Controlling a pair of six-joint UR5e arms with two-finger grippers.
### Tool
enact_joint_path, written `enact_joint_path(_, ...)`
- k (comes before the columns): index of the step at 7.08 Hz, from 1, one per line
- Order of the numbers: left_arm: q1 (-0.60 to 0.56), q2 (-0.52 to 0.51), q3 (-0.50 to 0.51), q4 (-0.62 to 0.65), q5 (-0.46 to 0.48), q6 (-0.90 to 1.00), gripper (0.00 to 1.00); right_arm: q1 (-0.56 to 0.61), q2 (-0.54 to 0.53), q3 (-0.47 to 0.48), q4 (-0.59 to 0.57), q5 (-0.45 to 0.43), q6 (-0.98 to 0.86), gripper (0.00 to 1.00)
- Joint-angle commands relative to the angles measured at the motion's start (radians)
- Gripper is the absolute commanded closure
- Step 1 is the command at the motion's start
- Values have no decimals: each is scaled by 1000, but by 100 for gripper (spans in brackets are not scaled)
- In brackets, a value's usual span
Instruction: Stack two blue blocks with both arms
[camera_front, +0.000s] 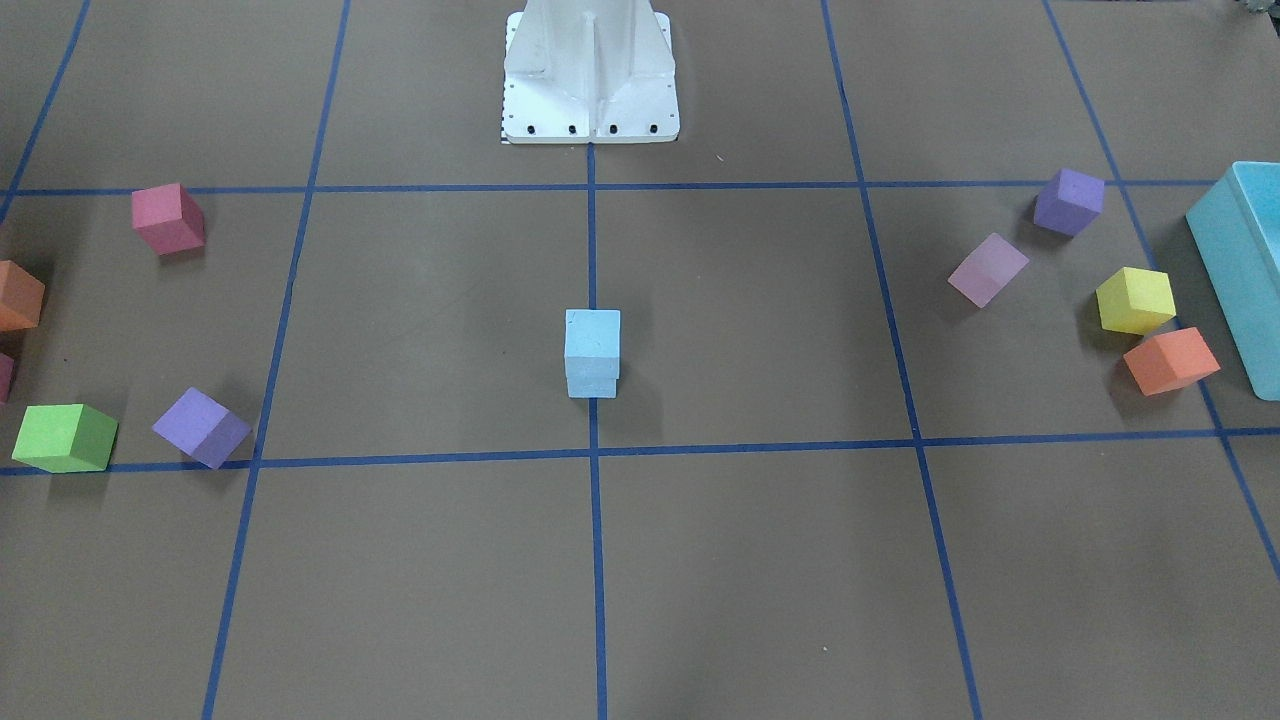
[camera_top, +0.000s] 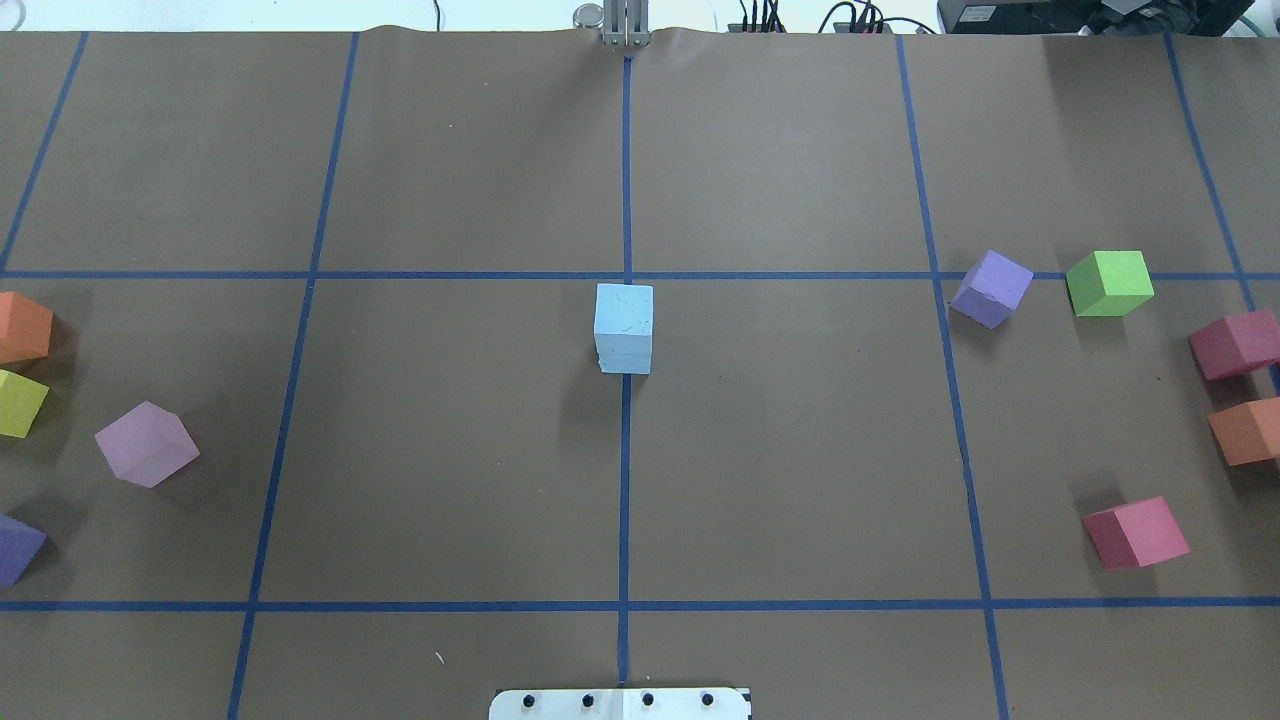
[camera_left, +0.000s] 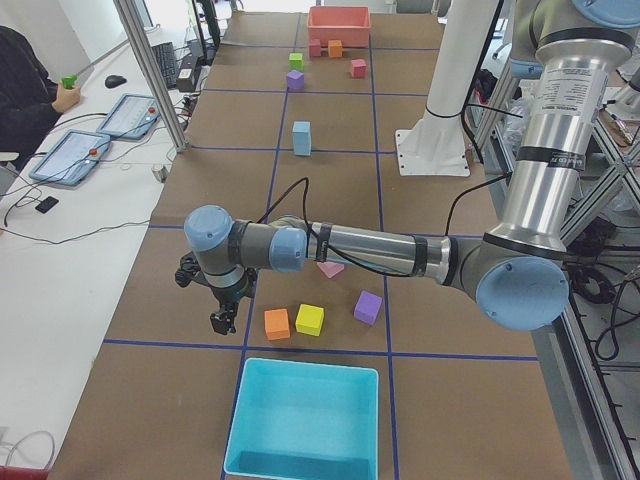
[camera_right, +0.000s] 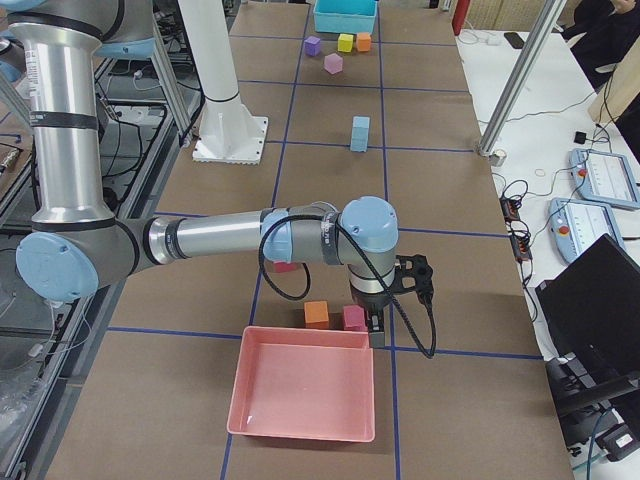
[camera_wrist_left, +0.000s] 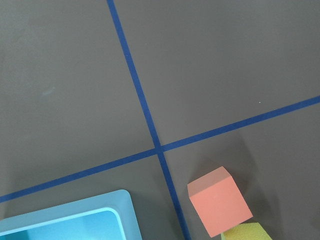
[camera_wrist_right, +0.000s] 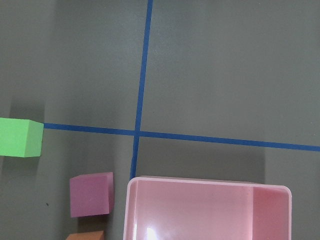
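Observation:
The two blue blocks stand stacked, one on the other, on the centre line of the table: the upper block (camera_front: 592, 333) (camera_top: 624, 308) sits on the lower block (camera_front: 592, 386) (camera_top: 625, 361). The stack also shows in the side views (camera_left: 301, 138) (camera_right: 359, 133). Neither gripper touches it. The left gripper (camera_left: 222, 318) hangs far off beside an orange cube (camera_left: 277, 323). The right gripper (camera_right: 376, 330) hangs at the opposite end beside a magenta cube (camera_right: 354, 318). I cannot tell whether either is open or shut. No fingers show in the wrist views.
A turquoise bin (camera_front: 1245, 270) (camera_wrist_left: 60, 225) stands at the left arm's end and a pink bin (camera_right: 305, 390) (camera_wrist_right: 210, 210) at the right arm's end. Purple, pink, yellow, orange, green and magenta cubes lie scattered at both ends. The white pedestal (camera_front: 590, 70) stands behind the stack.

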Motion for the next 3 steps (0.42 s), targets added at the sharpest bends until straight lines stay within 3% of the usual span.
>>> enact_joint_path(1, -4, -12, 27, -4, -1, 1, 2, 0, 0, 0, 1, 0, 0, 0)
enact_joint_path(3, -7, -14, 28, -4, -1, -2, 2, 0, 0, 0, -1, 0, 0, 0)
